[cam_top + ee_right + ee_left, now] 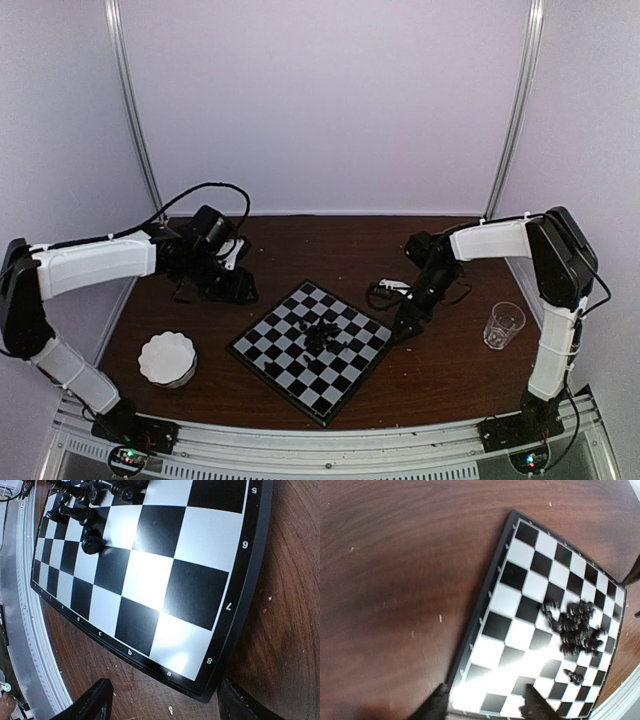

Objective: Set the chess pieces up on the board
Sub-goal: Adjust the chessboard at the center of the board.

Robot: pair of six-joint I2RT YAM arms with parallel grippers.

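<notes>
Left fingers point(437, 707) spread, empty, over the board's point(530, 587) left edge; right fingers point(95, 702) spread, empty, astride its right corner. Chess pieces point(575, 627) heaped mid-board, none on home squares. My guess: I flank the board so both arms share picking. Dish point(167, 358) left of board, glass point(503, 323) right of it, both on counter point(395, 580).

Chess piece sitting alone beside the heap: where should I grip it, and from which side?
Take the lone piece across its slim body, left fingers coming straight down from above. It seems to lie flat on the board, clear of the heap, so bare squares on both sides leave room for the fingers.
</notes>
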